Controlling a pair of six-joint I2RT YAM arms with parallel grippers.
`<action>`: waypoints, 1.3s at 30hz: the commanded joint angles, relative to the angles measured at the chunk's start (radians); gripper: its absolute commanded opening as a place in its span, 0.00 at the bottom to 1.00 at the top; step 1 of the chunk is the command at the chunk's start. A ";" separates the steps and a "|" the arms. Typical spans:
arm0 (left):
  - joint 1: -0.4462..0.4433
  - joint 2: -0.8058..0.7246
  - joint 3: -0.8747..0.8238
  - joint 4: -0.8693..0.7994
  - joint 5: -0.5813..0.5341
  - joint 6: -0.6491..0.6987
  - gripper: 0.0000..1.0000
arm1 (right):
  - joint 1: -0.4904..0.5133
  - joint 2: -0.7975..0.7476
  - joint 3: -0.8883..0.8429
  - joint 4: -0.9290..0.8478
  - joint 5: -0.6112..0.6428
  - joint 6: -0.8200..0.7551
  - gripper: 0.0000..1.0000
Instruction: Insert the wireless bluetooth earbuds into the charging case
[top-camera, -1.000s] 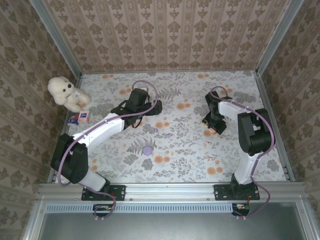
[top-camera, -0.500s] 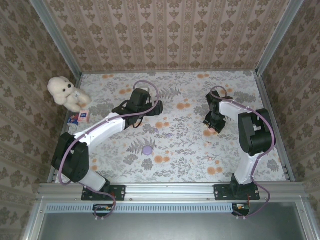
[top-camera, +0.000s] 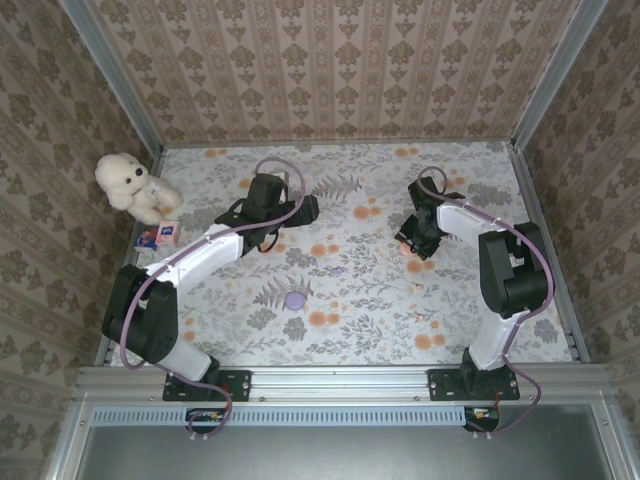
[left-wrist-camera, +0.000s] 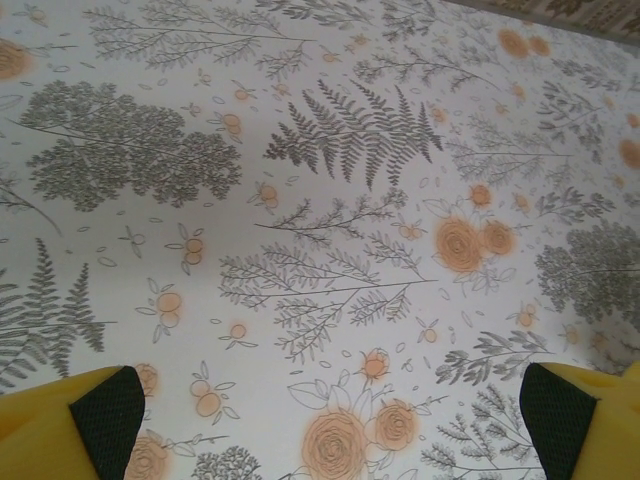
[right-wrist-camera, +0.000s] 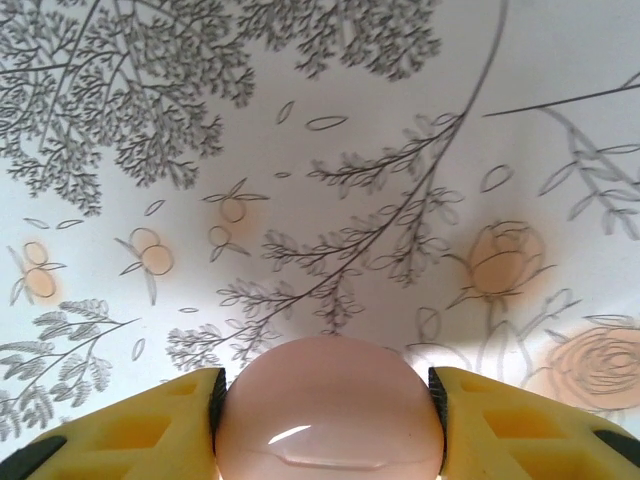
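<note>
My right gripper (right-wrist-camera: 326, 400) is shut on a round, glossy pale pink charging case (right-wrist-camera: 330, 420), with a pad against each side of it. From above, that gripper (top-camera: 412, 245) is low over the cloth at the right, and a bit of the pink case (top-camera: 413, 253) shows under it. A lilac round case (top-camera: 294, 299) lies at centre front. A tiny lilac earbud (top-camera: 338, 270) lies between them, and a pale pinkish earbud (top-camera: 416, 288) lies just in front of the right gripper. My left gripper (top-camera: 302, 209) (left-wrist-camera: 328, 415) hovers open over bare floral cloth.
A white teddy bear (top-camera: 131, 186) sits at the far left edge with a small printed card (top-camera: 160, 235) in front of it. Patterned walls and metal rails (top-camera: 541, 235) close in the table on three sides.
The right gripper's jaws have closed onto the pink case and it has shifted slightly left. The left gripper has drifted a little to the left and farther back.
</note>
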 joint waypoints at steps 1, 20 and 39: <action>0.009 0.011 -0.025 0.094 0.080 -0.021 1.00 | 0.009 0.005 0.046 0.025 -0.050 0.048 0.45; -0.098 0.281 -0.056 0.644 0.319 -0.120 0.96 | 0.008 0.130 0.204 0.189 -0.133 0.254 0.46; -0.162 0.595 0.084 1.006 0.350 -0.307 0.76 | 0.004 0.140 0.239 0.243 -0.187 0.340 0.47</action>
